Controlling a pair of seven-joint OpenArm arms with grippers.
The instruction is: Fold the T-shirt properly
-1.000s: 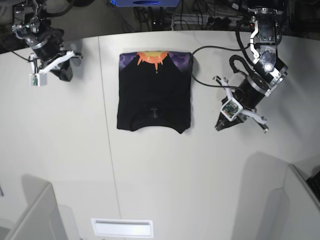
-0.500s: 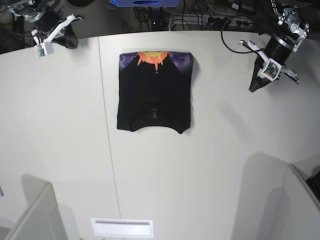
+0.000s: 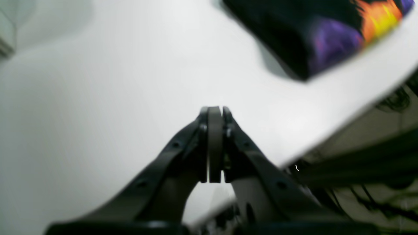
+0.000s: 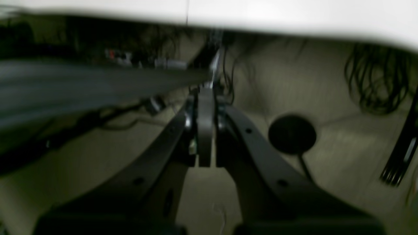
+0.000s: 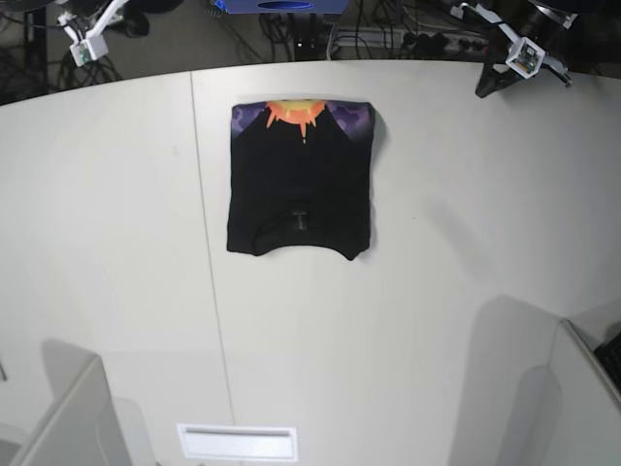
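The T-shirt (image 5: 301,180) lies folded into a black rectangle on the white table (image 5: 417,291), with its orange sun print on purple along the far edge and the collar at the near edge. My left gripper (image 3: 214,109) is shut and empty over the table's far right edge (image 5: 482,87), well apart from the shirt, whose printed corner (image 3: 326,42) shows in the left wrist view. Beyond the far left corner of the table, my right gripper (image 4: 205,93) is shut and empty, over floor and cables; the shirt is out of the right wrist view.
A seam (image 5: 206,243) runs down the table left of the shirt. Grey partitions stand at the near left (image 5: 68,417) and near right (image 5: 582,388). A white slot (image 5: 238,442) sits at the front edge. Cables (image 5: 388,34) lie behind the table.
Both arms have drawn back, the left from beside the shirt to the far right corner, the right arm past the table's edge. Both grippers stayed shut. The shirt has not moved.
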